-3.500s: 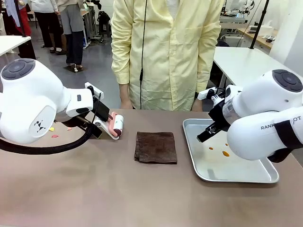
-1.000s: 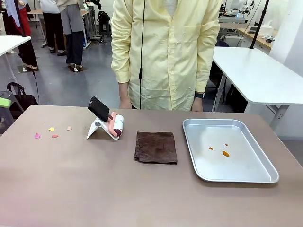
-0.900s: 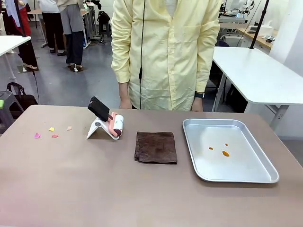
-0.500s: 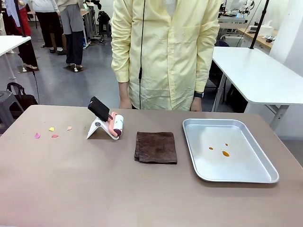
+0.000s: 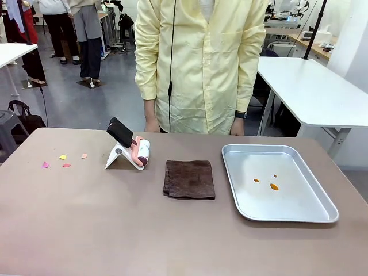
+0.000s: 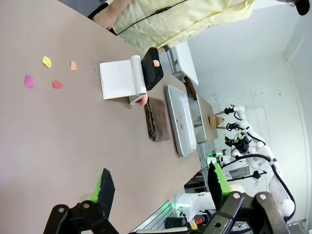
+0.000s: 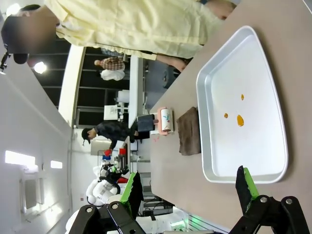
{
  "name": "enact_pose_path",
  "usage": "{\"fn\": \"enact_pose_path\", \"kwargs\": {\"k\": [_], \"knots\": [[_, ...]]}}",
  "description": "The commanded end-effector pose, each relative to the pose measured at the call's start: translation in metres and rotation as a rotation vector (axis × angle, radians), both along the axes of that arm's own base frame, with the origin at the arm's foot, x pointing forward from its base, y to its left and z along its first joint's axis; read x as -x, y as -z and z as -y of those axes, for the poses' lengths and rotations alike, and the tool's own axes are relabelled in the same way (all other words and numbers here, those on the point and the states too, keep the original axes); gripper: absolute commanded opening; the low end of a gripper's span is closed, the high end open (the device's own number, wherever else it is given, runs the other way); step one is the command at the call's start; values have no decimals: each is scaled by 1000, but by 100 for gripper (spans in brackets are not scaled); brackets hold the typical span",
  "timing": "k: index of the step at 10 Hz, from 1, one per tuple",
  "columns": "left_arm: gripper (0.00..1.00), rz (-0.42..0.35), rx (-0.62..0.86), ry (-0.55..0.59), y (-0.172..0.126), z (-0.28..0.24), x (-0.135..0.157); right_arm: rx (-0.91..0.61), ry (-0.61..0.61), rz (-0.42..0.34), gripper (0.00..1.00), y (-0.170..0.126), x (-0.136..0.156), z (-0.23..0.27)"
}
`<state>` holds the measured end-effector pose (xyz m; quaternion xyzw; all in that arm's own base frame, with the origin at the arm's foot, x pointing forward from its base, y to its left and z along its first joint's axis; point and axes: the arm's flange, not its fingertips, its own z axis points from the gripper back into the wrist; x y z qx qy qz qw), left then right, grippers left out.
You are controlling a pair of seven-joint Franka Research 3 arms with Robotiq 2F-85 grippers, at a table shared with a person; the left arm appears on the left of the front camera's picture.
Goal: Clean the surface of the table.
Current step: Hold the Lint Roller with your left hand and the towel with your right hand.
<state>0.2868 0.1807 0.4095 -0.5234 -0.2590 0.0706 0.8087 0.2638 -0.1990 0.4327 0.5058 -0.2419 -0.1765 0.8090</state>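
Note:
The brownish-taupe table [image 5: 86,218] carries several small coloured paper scraps [image 5: 62,161] at its left. A pink lint roller [image 5: 135,150] with a black handle leans on a white stand. Beside it lies a folded brown cloth [image 5: 189,179]. In the left wrist view my left gripper [image 6: 161,183] hangs open above the table [image 6: 58,136], well back from the scraps [image 6: 46,62] and the roller [image 6: 139,75]. My right gripper [image 7: 187,187] is open and holds nothing, short of the near end of the tray [image 7: 253,141].
A shiny silver tray [image 5: 322,215] with small orange stains [image 5: 273,187] sits at the right. A person in a yellow coat [image 5: 201,63] stands at the far edge, hands down. White tables stand behind on the right.
Both arms, earlier over the roller and the tray, have pulled back out of the front view. Nothing on the table has moved.

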Motion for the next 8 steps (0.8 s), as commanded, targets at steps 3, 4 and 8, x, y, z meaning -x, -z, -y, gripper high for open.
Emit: {"fn": "enact_pose_path", "kwargs": {"k": [3, 4, 8], "knots": [[100, 55, -23, 7, -7, 10, 5, 136, 27, 34, 100, -12, 0, -26], [100, 72, -71, 29, -18, 24, 6, 226, 9, 46, 100, -23, -1, -53], [100, 65, -303, 185, -42, 117, -24, 590, -189, 101, 100, -37, -42, -193]]}}
